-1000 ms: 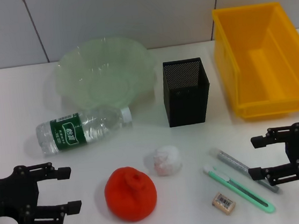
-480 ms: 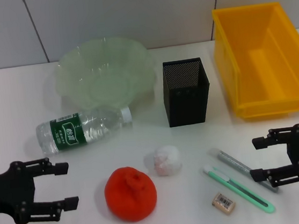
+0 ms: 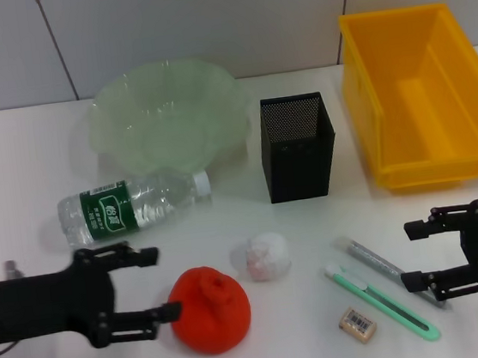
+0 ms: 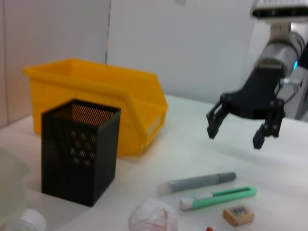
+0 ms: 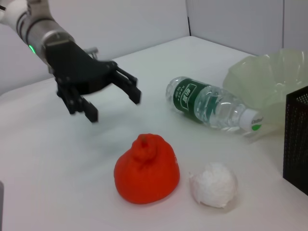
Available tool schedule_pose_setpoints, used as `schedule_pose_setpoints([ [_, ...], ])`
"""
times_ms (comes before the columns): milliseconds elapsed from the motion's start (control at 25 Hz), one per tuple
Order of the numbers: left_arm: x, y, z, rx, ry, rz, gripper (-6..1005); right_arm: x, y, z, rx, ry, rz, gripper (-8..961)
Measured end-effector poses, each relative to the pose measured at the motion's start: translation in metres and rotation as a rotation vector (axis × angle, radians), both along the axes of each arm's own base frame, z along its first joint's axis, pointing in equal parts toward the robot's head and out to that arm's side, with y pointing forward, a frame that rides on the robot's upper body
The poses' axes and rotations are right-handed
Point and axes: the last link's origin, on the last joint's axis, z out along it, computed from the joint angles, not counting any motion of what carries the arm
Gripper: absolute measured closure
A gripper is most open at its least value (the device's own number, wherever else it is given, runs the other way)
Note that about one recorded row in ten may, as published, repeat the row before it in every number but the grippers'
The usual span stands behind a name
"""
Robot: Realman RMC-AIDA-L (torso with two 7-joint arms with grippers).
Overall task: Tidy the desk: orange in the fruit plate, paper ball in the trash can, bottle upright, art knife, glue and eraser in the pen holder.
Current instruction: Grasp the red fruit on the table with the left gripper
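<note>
A white desk (image 3: 14,179) before a grey panelled wall was seen. The left gripper (image 3: 159,282) was held with jaws spread apart just beside the orange (image 3: 209,309), one fingertip at its edge. The right gripper (image 3: 409,255) was held open near the glue (image 3: 378,266) and art knife (image 3: 379,300). The bottle (image 3: 130,205) was lying on its side below the fruit plate (image 3: 166,109).

1. Orange (image 3: 209,309): red-orange, lumpy, just off the left gripper (image 3: 158,282) fingertips.
2. Paper ball (image 3: 265,255): white, crumpled, beyond the orange.
3. Bottle (image 3: 130,206): clear, green label, lying flat.
4. Knife (image 3: 380,300), glue (image 3: 376,263), eraser (image 3: 356,322): beside the right gripper (image 3: 410,254).
</note>
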Motion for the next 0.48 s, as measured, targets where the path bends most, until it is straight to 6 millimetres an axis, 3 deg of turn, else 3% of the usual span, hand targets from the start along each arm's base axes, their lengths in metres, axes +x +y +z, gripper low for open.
schedule_pose_setpoints([
  [200,0.007,0.008,-0.018,-0.047,0.033,0.004,170,-0.002,0.001,0.000,-0.003,0.001,0.006,172],
  [360,0.009,0.009,-0.020,-0.052,0.035,0.005,169,-0.002,0.001,-0.001,-0.008,0.005,0.012,172],
  [480,0.010,0.015,-0.038,-0.065,0.063,0.021,169,-0.002,0.001,-0.001,-0.007,0.004,0.015,172],
])
